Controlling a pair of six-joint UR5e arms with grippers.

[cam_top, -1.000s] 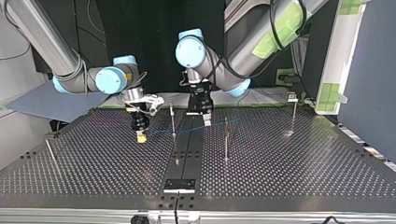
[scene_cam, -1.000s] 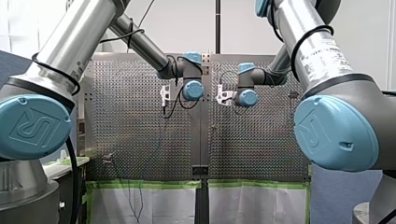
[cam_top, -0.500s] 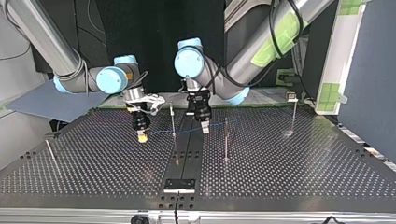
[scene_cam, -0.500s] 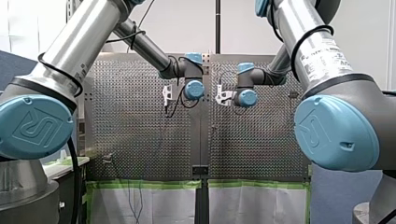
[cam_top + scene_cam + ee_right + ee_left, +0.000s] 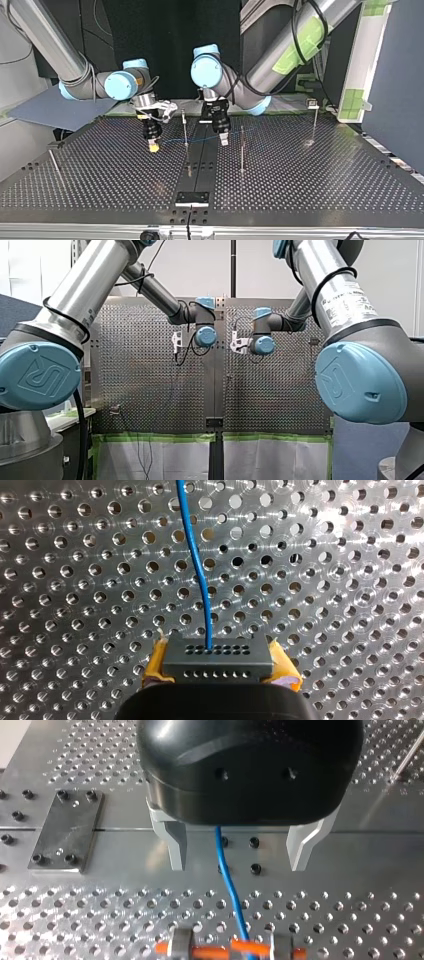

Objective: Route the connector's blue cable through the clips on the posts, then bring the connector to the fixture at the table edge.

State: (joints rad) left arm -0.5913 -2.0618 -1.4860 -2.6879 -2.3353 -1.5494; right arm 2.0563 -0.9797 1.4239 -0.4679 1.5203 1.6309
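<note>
Right wrist view: the connector (image 5: 216,655), a dark grey block with rows of small holes, is clamped between the yellow pads (image 5: 156,664) of my right gripper (image 5: 216,662). The blue cable (image 5: 197,565) leaves its face and runs ahead over the perforated table (image 5: 325,580).

In the top view this gripper hangs left of centre in the frame, low over the table. The cable stretches rightward from it past a thin post (image 5: 185,127) to my left gripper (image 5: 223,139) at the centre.

The left wrist view shows that gripper released. Its metal fingers (image 5: 175,845) stand wide apart and the cable passes between them, touching neither. Ahead of the fingers it crosses an orange-and-metal piece (image 5: 215,951); I cannot tell what that is.

A second post (image 5: 242,150) stands just right of the left gripper. The fixture (image 5: 192,198) lies at lower centre, at the table edge, well apart from the connector.
</note>
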